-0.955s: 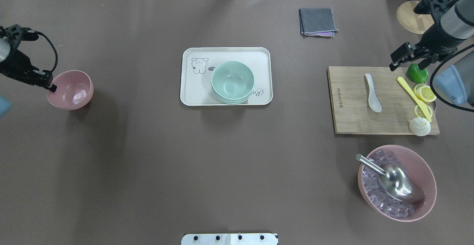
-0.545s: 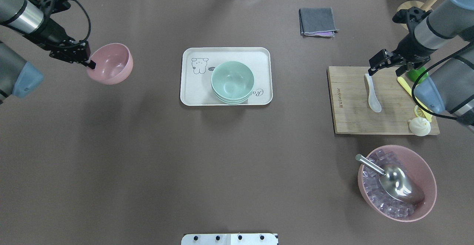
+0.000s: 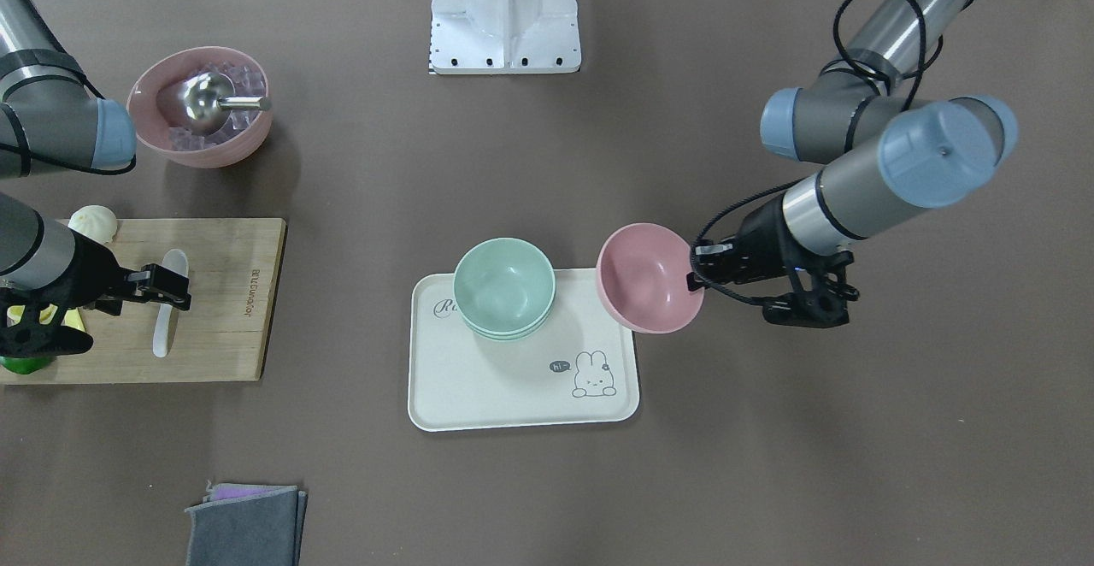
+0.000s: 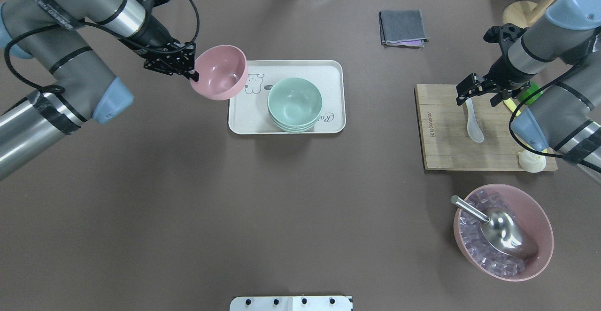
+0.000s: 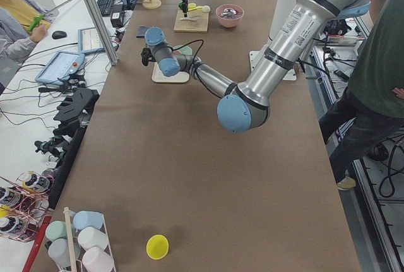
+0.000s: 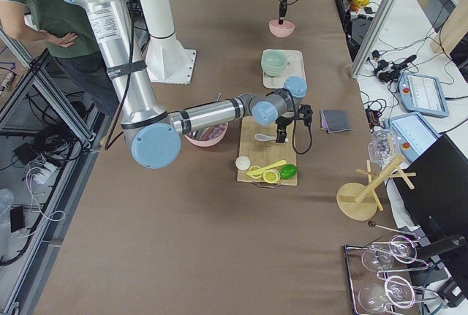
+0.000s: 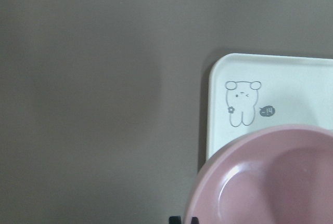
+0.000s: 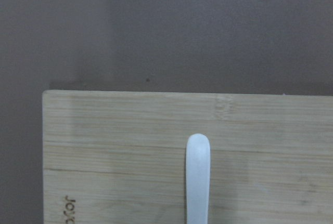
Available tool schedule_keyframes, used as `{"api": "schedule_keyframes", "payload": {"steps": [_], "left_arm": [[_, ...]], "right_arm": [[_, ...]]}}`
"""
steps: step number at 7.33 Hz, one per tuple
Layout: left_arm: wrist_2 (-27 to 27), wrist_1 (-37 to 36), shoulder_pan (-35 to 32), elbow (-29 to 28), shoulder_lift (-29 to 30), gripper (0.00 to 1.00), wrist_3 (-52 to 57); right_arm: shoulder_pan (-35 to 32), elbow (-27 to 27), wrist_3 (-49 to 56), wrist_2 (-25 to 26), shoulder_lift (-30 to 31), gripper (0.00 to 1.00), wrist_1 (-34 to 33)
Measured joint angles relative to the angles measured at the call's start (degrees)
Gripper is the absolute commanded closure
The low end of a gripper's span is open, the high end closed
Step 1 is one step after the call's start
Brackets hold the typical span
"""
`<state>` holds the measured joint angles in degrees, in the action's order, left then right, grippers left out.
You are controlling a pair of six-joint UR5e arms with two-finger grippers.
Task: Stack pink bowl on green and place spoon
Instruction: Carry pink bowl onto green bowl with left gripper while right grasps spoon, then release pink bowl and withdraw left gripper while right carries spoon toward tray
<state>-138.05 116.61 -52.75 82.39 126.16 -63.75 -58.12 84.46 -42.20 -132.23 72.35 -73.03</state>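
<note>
Left gripper (image 4: 192, 73) clamps pink bowl (image 4: 220, 72) over tray (image 4: 291, 69) edge, apart from green bowls (image 4: 295, 102); right gripper (image 4: 474, 96), seemingly spread, hovers over spoon (image 4: 475, 130) near right edge of desk (image 4: 328, 198).

Pink bowl (image 4: 219, 72) aloft beside green stack (image 4: 295, 103) on tray (image 4: 245, 117); white spoon (image 4: 473, 127) on board (image 4: 443, 147).

pink bowl (image 4: 220, 72) and green bowls (image 4: 295, 102) look like smooth plastic, slight sheen; cutting board (image 4: 446, 132) is grainy wood, surface (image 4: 235, 207) matt brown.
</note>
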Motion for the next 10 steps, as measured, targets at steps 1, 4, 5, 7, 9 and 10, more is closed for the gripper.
{"api": "schedule_keyframes", "payload": {"steps": [1,4,5,7,9,10], "left_arm": [[1.7,-0.1,1.4,0.0,2.0,1.0,-1.9],[7.1,-0.1,5.7,-0.1,5.5,1.0,-5.6],[9.5,0.0,7.2,-0.2,6.2,1.0,-6.3],[12.1,0.3,8.7,-0.3,6.9,1.0,-6.6],[13.2,0.5,9.4,-1.6,8.3,1.0,-6.6],[14.0,0.6,10.0,-2.4,9.1,1.0,-6.6]], "right_arm": [[0.3,-0.8,-0.5,0.3,-0.1,0.02,0.0],[1.1,-2.2,-0.8,0.6,-0.5,0.04,0.1],[1.2,-2.5,-0.8,0.6,-0.6,0.06,0.0],[1.5,-2.8,-0.8,0.6,-0.7,0.08,0.1],[1.9,-2.9,-0.8,0.6,-0.8,0.21,0.1],[2.1,-2.9,-0.8,0.6,-0.8,0.46,0.0]]}}
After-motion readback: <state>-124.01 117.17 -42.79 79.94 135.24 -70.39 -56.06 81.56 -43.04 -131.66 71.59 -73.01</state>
